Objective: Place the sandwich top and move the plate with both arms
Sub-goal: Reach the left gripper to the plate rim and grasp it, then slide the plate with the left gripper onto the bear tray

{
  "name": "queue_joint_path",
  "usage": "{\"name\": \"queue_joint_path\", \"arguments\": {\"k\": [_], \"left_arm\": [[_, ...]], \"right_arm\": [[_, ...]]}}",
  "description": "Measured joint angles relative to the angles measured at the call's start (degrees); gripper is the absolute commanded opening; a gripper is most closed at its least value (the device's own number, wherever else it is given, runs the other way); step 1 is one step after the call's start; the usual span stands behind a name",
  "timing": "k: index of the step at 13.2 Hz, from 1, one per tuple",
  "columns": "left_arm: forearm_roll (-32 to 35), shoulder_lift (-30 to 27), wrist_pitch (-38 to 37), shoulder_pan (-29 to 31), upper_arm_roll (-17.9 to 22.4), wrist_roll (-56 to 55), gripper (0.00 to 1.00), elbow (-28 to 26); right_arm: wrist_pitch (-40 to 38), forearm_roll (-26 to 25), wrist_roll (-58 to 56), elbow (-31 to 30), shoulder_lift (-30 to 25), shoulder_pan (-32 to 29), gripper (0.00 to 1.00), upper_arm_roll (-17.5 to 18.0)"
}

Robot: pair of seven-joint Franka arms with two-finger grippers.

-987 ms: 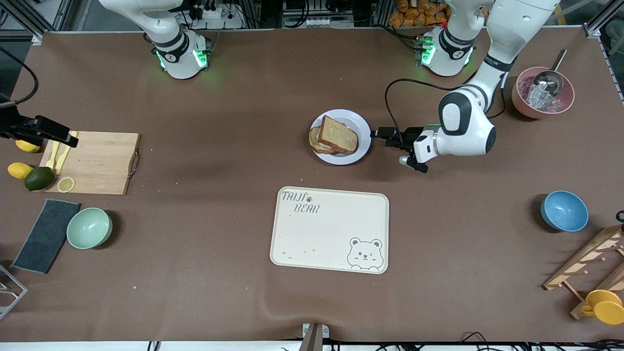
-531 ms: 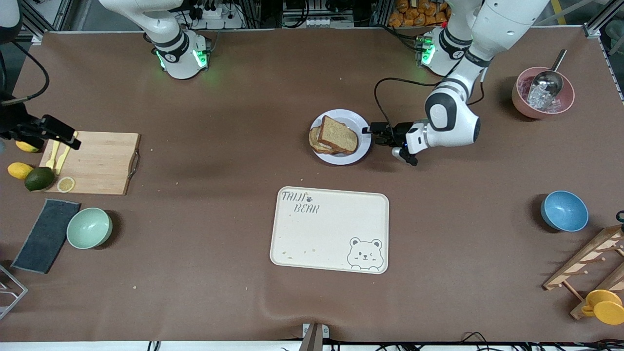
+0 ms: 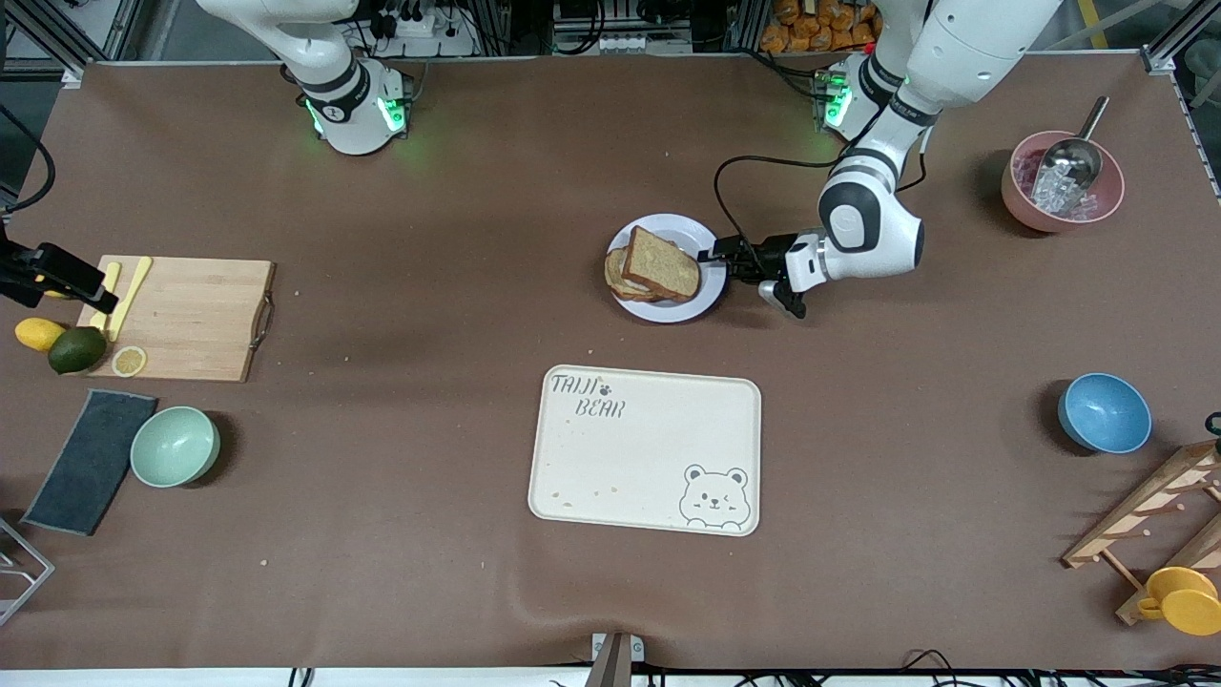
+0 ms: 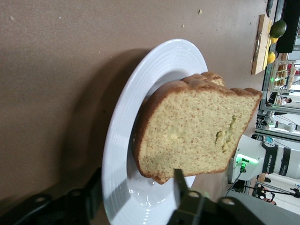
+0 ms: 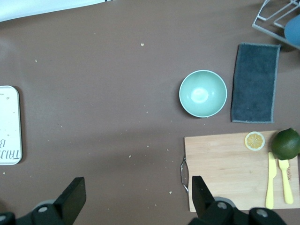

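The pale plate (image 3: 708, 250) sits mid-table, farther from the front camera than the bear tray. The sandwich top (image 3: 660, 262), a plain brown slice, lies on a lower slice (image 3: 616, 274) on the plate. My left gripper (image 3: 713, 256) is open at the plate's edge toward the left arm's end. In the left wrist view the left gripper (image 4: 136, 192) is just above the plate's rim (image 4: 119, 140), with the sandwich top (image 4: 197, 126) just ahead of it. My right gripper (image 3: 67, 277) is open and empty, high over the cutting board's end; the right wrist view also shows the right gripper (image 5: 136, 197).
The cream bear tray (image 3: 644, 448) lies nearer the camera than the plate. Toward the right arm's end: cutting board (image 3: 181, 315), lime (image 3: 76, 349), mint bowl (image 3: 175, 446), dark cloth (image 3: 91, 461). Toward the left arm's end: pink ice bowl (image 3: 1062, 181), blue bowl (image 3: 1104, 412), wooden rack (image 3: 1145, 520).
My left gripper has moved in toward the plate and is now just above its rim. My right gripper has drifted a little toward the right arm's end of the table.
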Motion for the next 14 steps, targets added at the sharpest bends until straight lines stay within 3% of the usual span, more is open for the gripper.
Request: {"name": "queue_joint_path", "arguments": {"k": [3,14], "left_arm": [[0.00,0.49,0.07,-0.01,0.00,0.32,0.00,-0.36],[-6.80,1.27,0.57,1.03,0.01,1.85,0.00,0.18]], "right_arm": [[-0.02,-3.01,0.84,0.85,0.00,0.55,1.00,2.66],[-2.66,-3.29,0.80,3.10,-0.01,0.00,1.00,2.28]]}}
